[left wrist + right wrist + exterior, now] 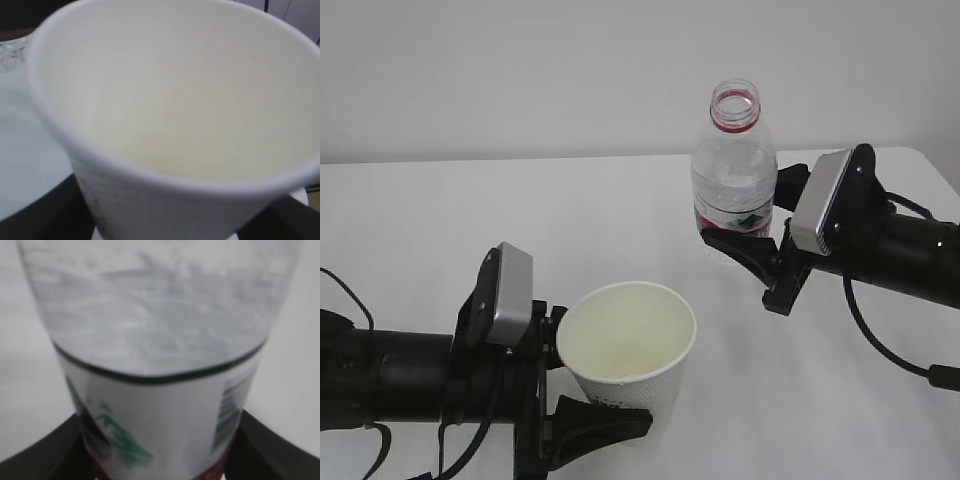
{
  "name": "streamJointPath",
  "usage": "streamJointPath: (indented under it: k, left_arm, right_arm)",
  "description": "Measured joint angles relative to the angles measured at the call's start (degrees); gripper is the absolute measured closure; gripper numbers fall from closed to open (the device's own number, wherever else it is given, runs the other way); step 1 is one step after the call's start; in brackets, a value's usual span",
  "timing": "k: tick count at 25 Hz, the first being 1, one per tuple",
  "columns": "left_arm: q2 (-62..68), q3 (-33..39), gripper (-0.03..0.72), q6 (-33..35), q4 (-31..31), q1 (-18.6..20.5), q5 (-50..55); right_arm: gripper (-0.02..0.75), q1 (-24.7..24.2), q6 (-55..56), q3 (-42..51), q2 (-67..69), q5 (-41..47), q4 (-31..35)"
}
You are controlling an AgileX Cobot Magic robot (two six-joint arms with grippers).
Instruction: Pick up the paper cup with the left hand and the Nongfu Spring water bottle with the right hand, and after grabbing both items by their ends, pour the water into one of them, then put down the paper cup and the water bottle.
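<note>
The left gripper point(582, 395) is clamped on the lower wall of the paper cup point(628, 345), near the table's front edge; thin paper, light and easily crushed, so gentle pressure suits. The right gripper point(745, 250) grasps the uncapped water bottle point(734, 165) at its label (clear plastic, likely slick and squashy), upright, farther back

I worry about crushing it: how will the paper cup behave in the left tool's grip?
The paper cup looks thin-walled and open-topped, so probably squashes easily. It appears empty, so likely very light. The left tool grips low, so it may tilt.
</note>
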Motion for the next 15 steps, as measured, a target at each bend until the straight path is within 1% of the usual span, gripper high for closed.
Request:
streamJointPath:
  k: [8, 15]
  left_arm:
    - [0.0, 0.0, 0.151, 0.0, -0.2, -3.0, 0.0]
    - [0.0, -0.1, 0.151, 2.0, -3.2, -4.5, 0.0]
  right_arm:
    - [0.251, 0.0, -2.9, 0.0, -0.2, -0.1, -0.5]
    - [0.251, 0.0, -6.6, 0.0, -0.2, -0.1, -0.5]
